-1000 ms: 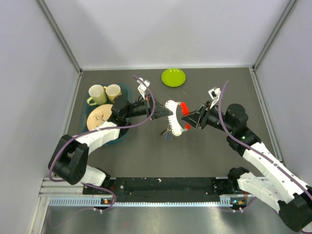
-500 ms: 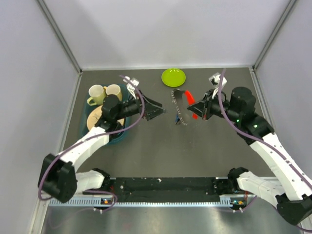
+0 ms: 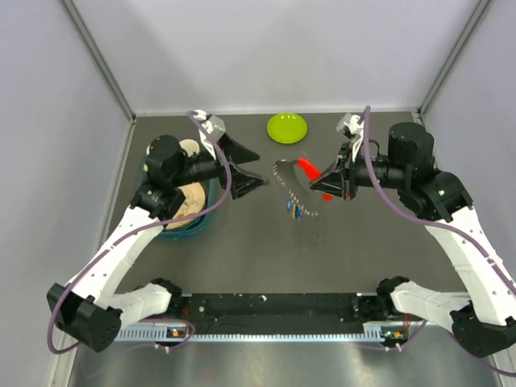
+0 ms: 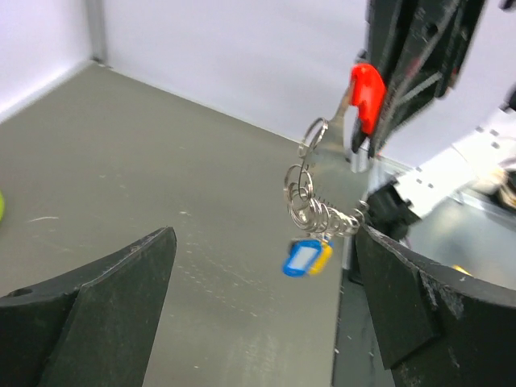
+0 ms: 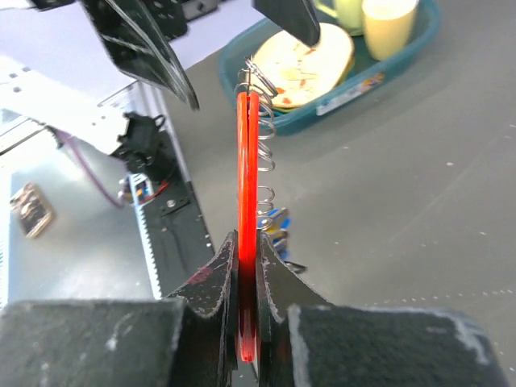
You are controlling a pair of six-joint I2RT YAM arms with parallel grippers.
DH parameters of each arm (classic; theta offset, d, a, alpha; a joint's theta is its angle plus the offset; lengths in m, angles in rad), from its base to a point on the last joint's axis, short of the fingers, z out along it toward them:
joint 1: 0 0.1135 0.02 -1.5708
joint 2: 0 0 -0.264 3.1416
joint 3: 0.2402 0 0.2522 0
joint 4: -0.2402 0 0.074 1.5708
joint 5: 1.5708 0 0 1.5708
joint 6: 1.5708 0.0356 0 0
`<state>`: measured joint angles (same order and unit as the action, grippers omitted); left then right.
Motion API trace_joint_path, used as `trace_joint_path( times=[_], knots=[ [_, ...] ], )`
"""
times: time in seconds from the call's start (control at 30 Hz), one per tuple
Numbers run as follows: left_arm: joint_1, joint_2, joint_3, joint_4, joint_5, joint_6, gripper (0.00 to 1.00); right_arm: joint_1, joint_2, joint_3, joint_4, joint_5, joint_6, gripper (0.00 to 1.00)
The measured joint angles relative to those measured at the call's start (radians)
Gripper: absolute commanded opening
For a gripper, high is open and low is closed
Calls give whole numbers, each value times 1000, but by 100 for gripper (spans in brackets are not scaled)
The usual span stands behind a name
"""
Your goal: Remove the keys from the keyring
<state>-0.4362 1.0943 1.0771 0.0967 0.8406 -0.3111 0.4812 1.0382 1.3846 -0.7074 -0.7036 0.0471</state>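
let go on the left, hanging on at the right

has drawn the left gripper back and leftward, off the bundle gripped a second ago. holds it now with jaws spread wide, touching nothing, well apart from the keyring. has lifted the right gripper higher. keeps that one clamped on the keyring's elongated red handle, edge-on between the fingers in the right wrist view. holds the keyring, a run of thin silver loops along the edge of a grey plate, between the two grippers and above the dark table. carries the blue key and a yellow tag side by side at the bottom of the loops. leaves the lime-green dish near the far wall and the teal tray under the left arm.
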Motion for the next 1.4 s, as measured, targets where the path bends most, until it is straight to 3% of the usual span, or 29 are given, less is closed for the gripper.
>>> trace_joint_path(
  times=[0.13, 0.43, 0.67, 0.77, 0.83, 1.07, 1.2, 1.27, 1.4],
  knots=[
    [-68, 13, 0, -13, 84, 7, 97, 3, 14, 25, -17, -108, -5, 0],
    [-212, 62, 0, 0, 113, -9, 87, 46, 34, 26, -19, -197, -7, 0],
    [-213, 109, -13, 85, 148, -94, 55, 47, 36, 26, -18, -229, -7, 0],
    [-213, 113, -17, 127, 175, -136, 27, 47, 36, 25, -17, -238, -11, 0],
    [-214, 116, -17, 150, 199, -157, 0, 46, 36, 23, -14, -232, -14, 0],
    [-215, 133, -17, 183, 230, -211, 0, 46, 39, 18, -8, -209, -21, 0],
    [-212, 134, -17, 167, 200, -224, 0, 47, 45, 18, -6, -160, 0, 35],
    [-212, 135, -17, 163, 167, -238, 0, 48, 44, 18, 0, -108, 24, 48],
    [-214, 134, -17, 151, 85, -253, 0, 48, -3, -29, 61, 34, 78, 64]
  ],
)
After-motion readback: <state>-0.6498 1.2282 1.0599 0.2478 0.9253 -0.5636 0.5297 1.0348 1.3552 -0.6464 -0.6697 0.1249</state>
